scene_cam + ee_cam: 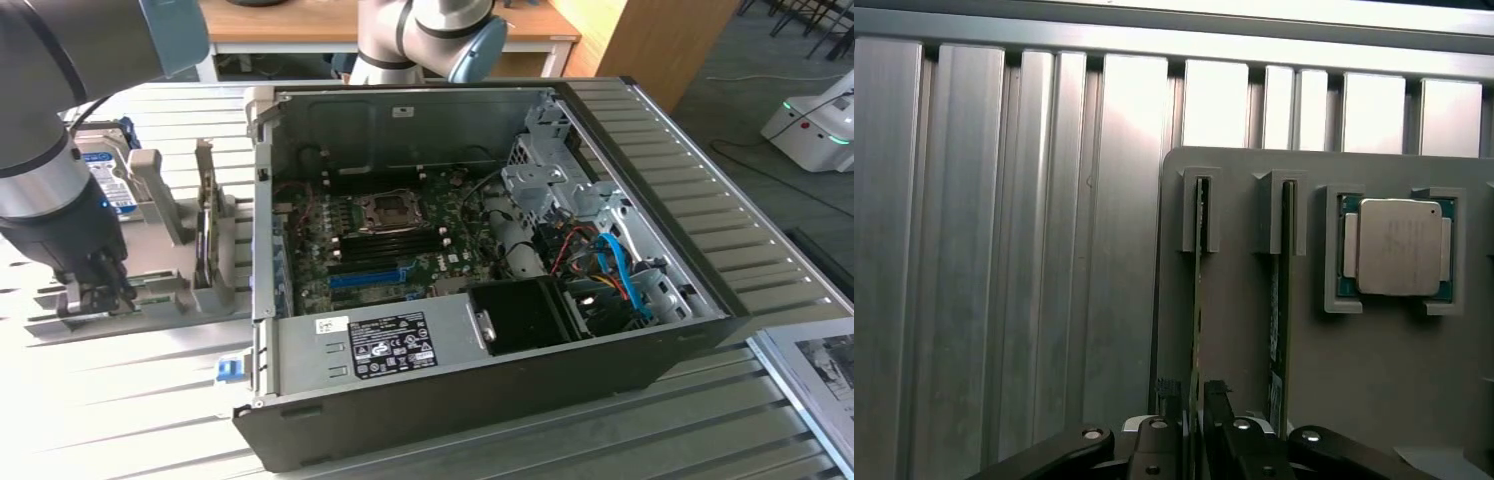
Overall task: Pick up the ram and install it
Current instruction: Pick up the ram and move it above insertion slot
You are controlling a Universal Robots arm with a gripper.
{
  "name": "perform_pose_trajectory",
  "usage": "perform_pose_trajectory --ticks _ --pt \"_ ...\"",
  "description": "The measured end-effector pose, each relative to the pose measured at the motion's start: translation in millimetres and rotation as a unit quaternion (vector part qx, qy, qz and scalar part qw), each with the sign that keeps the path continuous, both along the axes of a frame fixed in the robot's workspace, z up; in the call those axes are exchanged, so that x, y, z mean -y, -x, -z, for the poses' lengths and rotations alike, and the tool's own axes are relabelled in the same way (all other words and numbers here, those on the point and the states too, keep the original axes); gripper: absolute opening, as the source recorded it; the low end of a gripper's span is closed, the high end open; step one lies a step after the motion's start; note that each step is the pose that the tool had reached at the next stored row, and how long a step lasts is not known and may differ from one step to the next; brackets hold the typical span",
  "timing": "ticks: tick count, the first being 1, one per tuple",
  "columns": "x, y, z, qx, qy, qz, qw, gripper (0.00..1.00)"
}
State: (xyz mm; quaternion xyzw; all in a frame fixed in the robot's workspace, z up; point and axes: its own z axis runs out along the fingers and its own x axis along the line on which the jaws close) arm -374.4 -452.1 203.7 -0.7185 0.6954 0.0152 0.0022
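Observation:
The ram (1197, 300) is a thin green board standing on edge in a slot of the grey holder (1374, 370). My gripper (1194, 402) is lowered over it, open, with one dark fingertip (1168, 392) on each side of the stick's near end. I cannot tell whether the pads touch it. In the exterior view my gripper (96, 288) hangs over the grey holder (174, 290) at that view's left, beside the open computer case (467, 270).
A second green stick (1279, 310) stands in the neighbouring slot, and a CPU (1399, 246) lies in a pocket beyond it. The holder also carries an upright card (203, 215) and a hard drive (114, 175). The motherboard (387, 240) lies inside the case.

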Motion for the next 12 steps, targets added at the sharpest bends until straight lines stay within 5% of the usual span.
perform_pose_trajectory --ticks 12 --pt "-1.1 -0.1 0.0 -0.0001 0.0001 0.000 1.0000 0.24"
